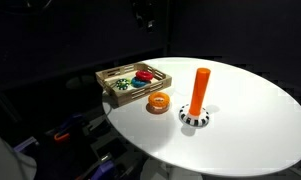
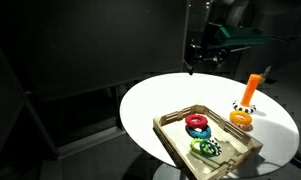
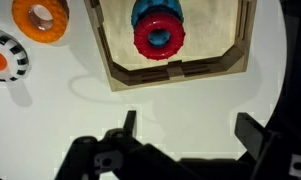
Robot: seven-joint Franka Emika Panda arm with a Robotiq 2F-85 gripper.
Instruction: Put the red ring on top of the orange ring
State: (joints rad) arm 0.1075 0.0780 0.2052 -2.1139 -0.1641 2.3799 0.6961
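Note:
The red ring [image 3: 158,37] lies in a shallow wooden tray [image 3: 170,70], partly over a blue ring [image 3: 150,10]; it also shows in both exterior views [image 1: 145,73] [image 2: 197,123]. The orange ring [image 3: 41,18] lies flat on the white table beside the tray, also in both exterior views [image 1: 158,102] [image 2: 240,120]. My gripper [image 3: 190,130] is open and empty, hovering over bare table short of the tray's near wall. In an exterior view it hangs high above the table's far side [image 2: 203,50].
A tall orange peg on a black-and-white base [image 1: 197,100] stands next to the orange ring. A green ring [image 2: 205,148] lies in the tray. The round white table [image 1: 250,120] ends in dark surroundings.

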